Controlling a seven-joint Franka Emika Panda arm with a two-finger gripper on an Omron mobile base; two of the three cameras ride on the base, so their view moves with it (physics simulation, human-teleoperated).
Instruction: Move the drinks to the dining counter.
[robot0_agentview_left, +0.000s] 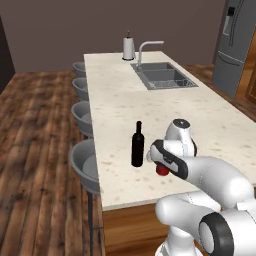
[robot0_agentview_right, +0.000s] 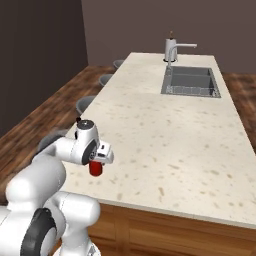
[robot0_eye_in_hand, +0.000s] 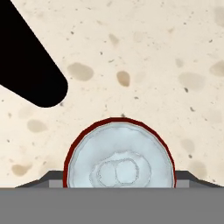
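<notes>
The gripper (robot0_agentview_right: 98, 161) stands open astride the red can (robot0_agentview_right: 95, 168), set beside the wine bottle (robot0_agentview_left: 137, 145) near the dining counter (robot0_agentview_left: 165, 107)'s stool-side corner, probably a fresh drop-off.

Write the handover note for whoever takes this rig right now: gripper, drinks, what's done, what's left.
Gripper: directly above the red can, jaws spread to either side of it. Whether the pads touch it can't be told.
Red can: upright on the near end of the dining counter.
Wine bottle: upright on the same counter, just left of the can, apart from it.
Done: those two drinks are on the dining counter.
Left: back the gripper off the can if it is released, then bring any remaining drink.
</notes>
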